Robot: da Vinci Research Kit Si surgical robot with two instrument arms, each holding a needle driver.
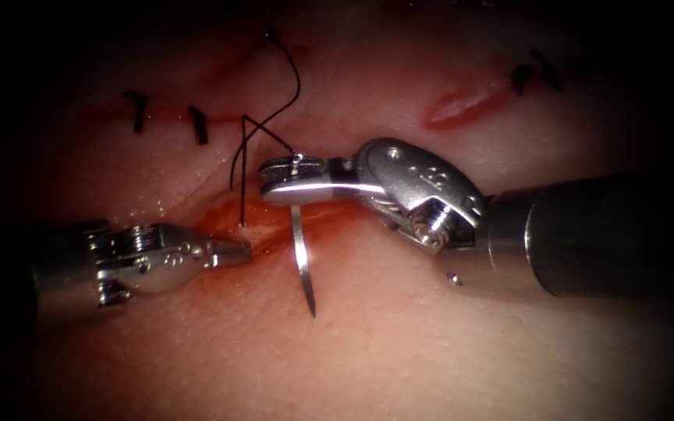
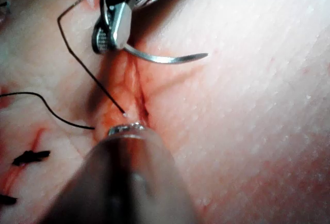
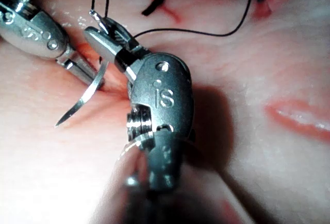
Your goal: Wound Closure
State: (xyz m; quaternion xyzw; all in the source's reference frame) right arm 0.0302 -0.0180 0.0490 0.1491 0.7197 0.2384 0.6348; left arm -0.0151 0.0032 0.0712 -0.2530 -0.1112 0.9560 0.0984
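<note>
1. Two dark stitches (image 1: 138,111) already cross the left stretch of the cut (image 1: 259,217) in the tissue (image 1: 399,343), and another dark stitch (image 1: 520,79) sits far to the right beside a small open red gap (image 1: 462,105). The stretch between the two tools, wet with red fluid (image 1: 228,214), looks not yet closed, so by my judgement the job is partly done.
2. The right claw (image 1: 294,179) is clenched on the needle (image 1: 303,269) near its thread end. The needle's body hangs free of the tissue and its point is aimed toward the viewer, just in front of the cut.
3. The thread (image 1: 286,86) runs from the needle's held end up across the tissue, and a strand drops into the cut just left of the right claw.
4. The left claw (image 1: 235,249) is clenched, grasping nothing I can see. Its tip lies at the cut's left lip, near the needle but apart from it.
</note>
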